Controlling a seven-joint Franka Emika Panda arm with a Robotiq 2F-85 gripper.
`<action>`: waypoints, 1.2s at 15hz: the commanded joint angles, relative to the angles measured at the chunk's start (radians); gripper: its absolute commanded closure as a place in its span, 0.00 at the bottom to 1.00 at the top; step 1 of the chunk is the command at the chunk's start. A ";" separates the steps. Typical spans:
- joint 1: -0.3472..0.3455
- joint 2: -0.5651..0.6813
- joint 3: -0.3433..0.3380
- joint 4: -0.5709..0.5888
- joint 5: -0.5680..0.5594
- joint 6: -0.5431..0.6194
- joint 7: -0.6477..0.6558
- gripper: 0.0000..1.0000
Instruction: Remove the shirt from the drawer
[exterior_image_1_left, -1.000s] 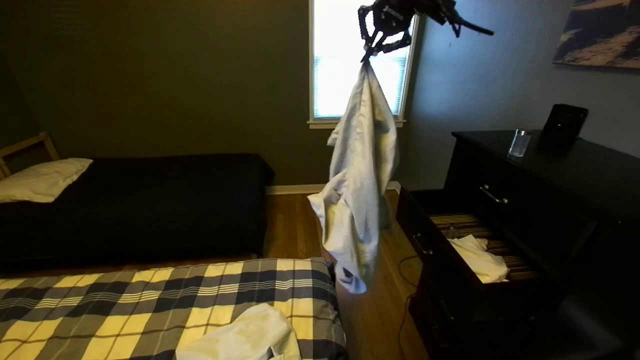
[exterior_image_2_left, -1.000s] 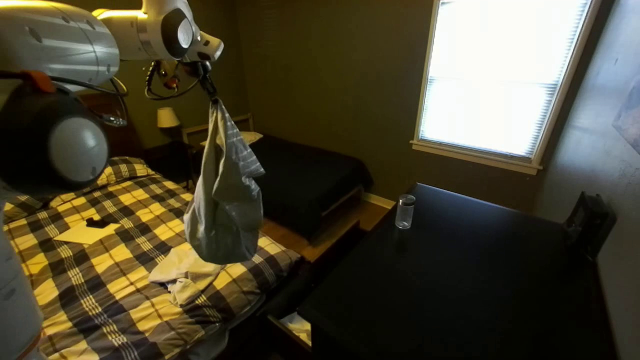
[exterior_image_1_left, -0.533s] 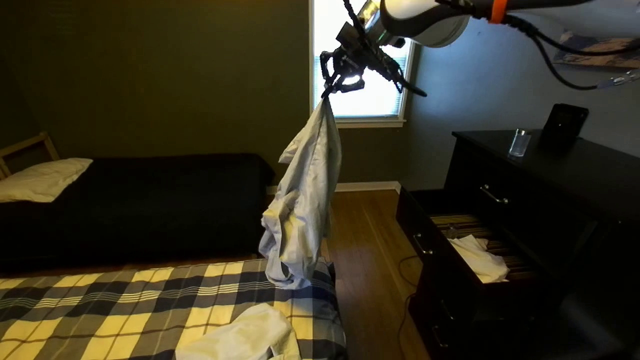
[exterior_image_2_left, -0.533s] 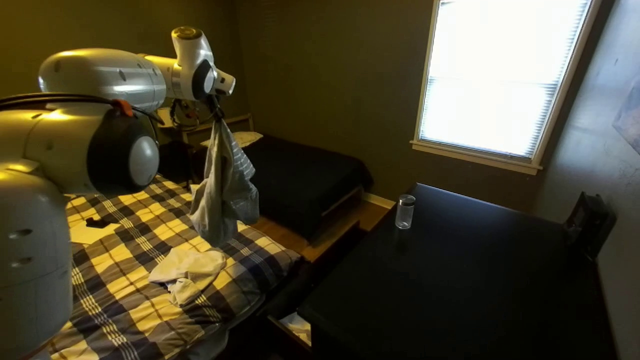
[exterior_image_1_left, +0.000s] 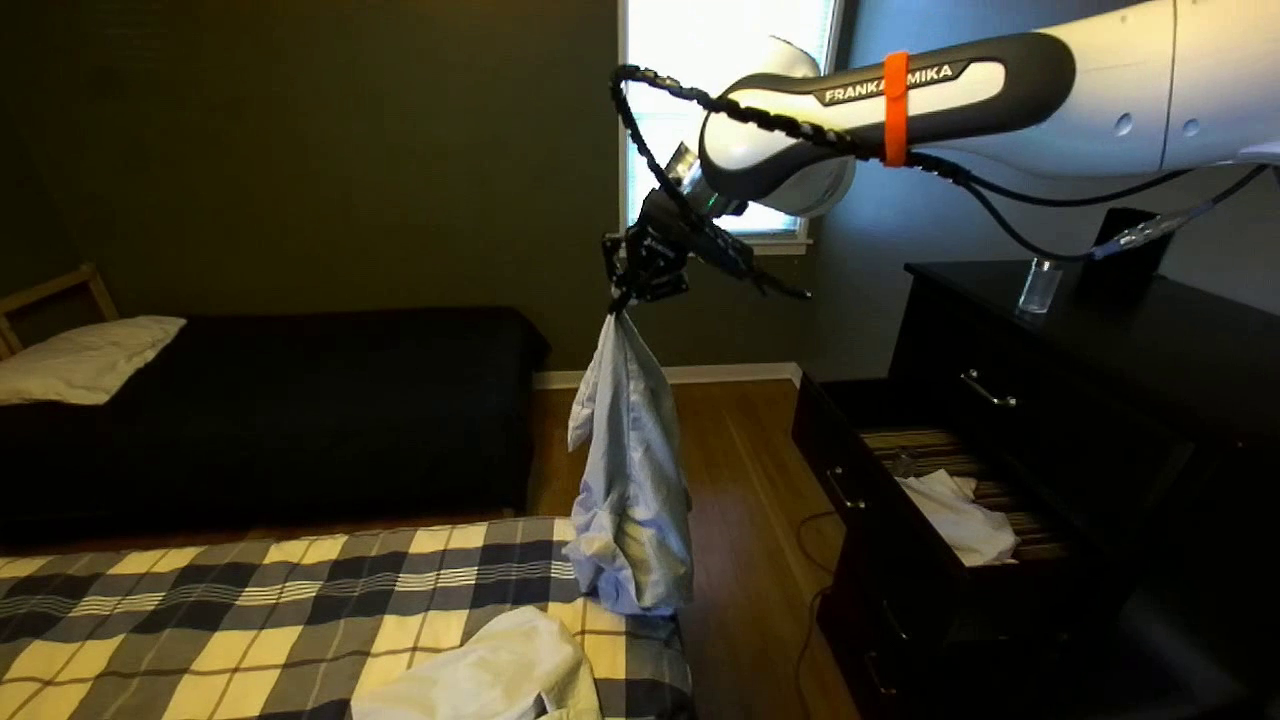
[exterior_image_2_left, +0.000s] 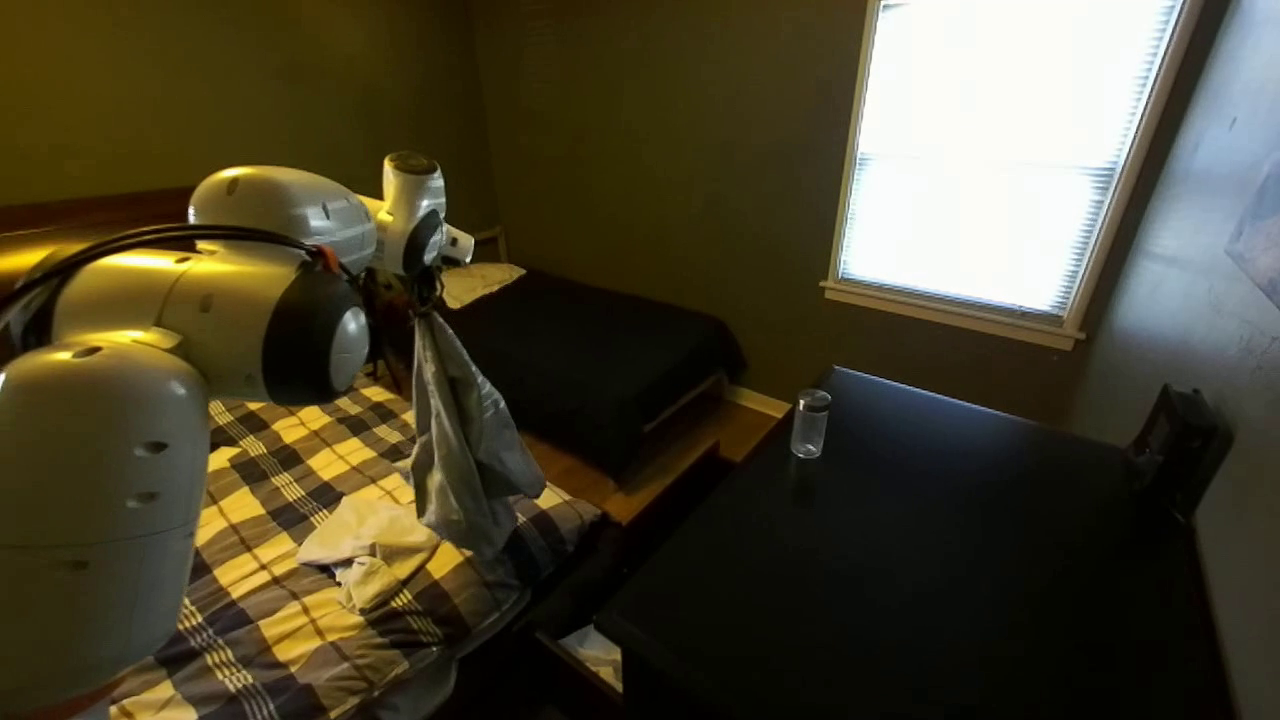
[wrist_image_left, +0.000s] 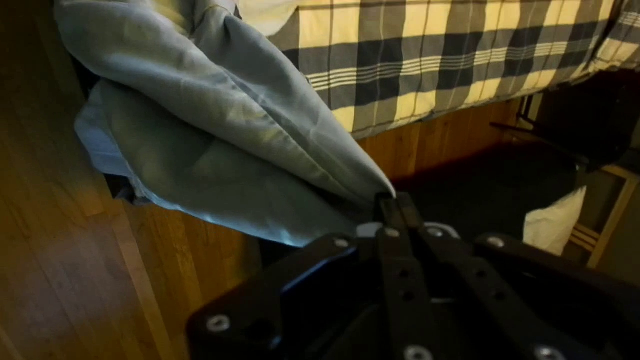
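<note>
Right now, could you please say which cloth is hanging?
The shirt held by the gripper; another cloth lies on the plaid bed, a third in the drawer.

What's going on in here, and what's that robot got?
A robot arm has a shirt pinched in its tool. The shirt hangs down near the corner of the checked bed, clear of the open drawer; I can't tell whether it touches the bed. A white cloth lies in that drawer, and another cloth lies on the bed.
</note>
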 joint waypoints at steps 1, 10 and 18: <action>0.008 0.026 0.020 -0.066 -0.005 0.026 -0.067 1.00; 0.156 0.066 -0.112 -0.093 0.060 -0.005 -0.185 0.99; 0.166 0.136 -0.126 -0.048 0.042 -0.059 -0.233 1.00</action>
